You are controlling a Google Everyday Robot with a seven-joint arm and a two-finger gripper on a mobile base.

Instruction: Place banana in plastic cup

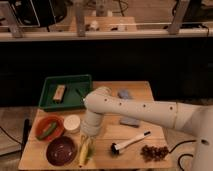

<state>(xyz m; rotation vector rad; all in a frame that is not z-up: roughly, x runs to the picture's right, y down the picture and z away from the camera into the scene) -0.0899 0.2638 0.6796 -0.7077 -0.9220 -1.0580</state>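
My gripper [88,141] points down over the long yellow banana [83,153], which lies near the wooden table's [156,135] front edge. I cannot tell if it is wide or holding. The round white plastic cup [72,123] stands just behind-left. A dark glossy bowl [61,150] crowds the banana's left.

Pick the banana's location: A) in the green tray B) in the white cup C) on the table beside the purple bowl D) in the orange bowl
C: the banana lies on the table beside the purple bowl, with the hand directly over it; the white cup stands farther back.
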